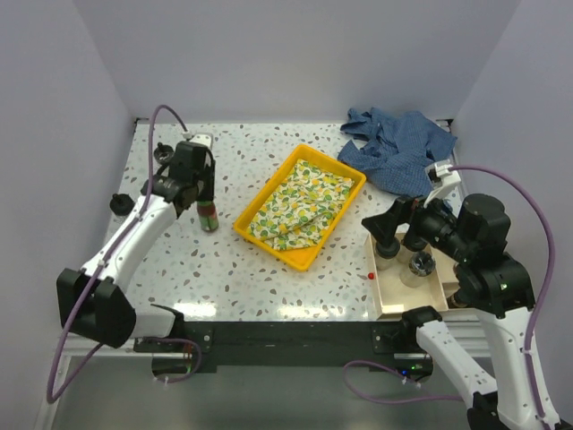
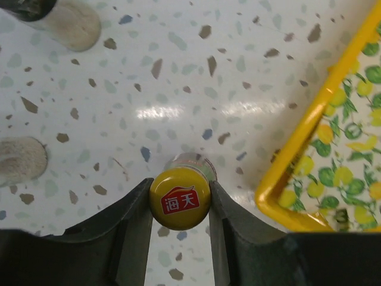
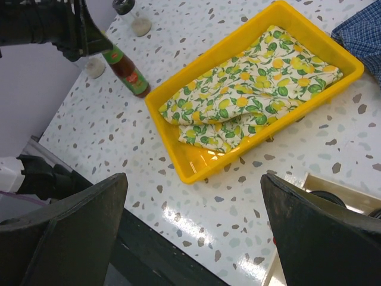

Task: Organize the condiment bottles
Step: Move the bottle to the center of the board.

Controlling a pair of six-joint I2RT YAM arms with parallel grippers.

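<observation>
The left gripper (image 2: pixel 180 193) is clenched on the green, red-labelled bottle (image 1: pixel 209 217), with its fingers pinching either side of the neck just below the yellow cap (image 2: pixel 178 205). The bottle is upright with its long axis vertical. I cannot tell for sure whether its base has lifted off the bench.

In the overhead view, the wooden tray (image 1: pixel 394 297) lies between 3 and 4 o'clock from the bottle, well apart, on the far side of the yellow tray (image 2: pixel 294 142). I judge that carrying the bottle there means crossing over or around the yellow tray, which sits just beside the bottle at 3 o'clock. The left arm is the nearer one by far.

The right gripper (image 3: pixel 193 179) is released, jaws spread wide, and hovers over the wooden tray. That tray already holds at least two small bottles, partly hidden by the right arm. The yellow tray holds only a folded lemon-print cloth (image 1: pixel 303 204).

Two black-lidded jars stand loose on the bench near the bottle, one at 11 o'clock (image 1: pixel 161 150) and one at 9 o'clock (image 1: pixel 119 202).
</observation>
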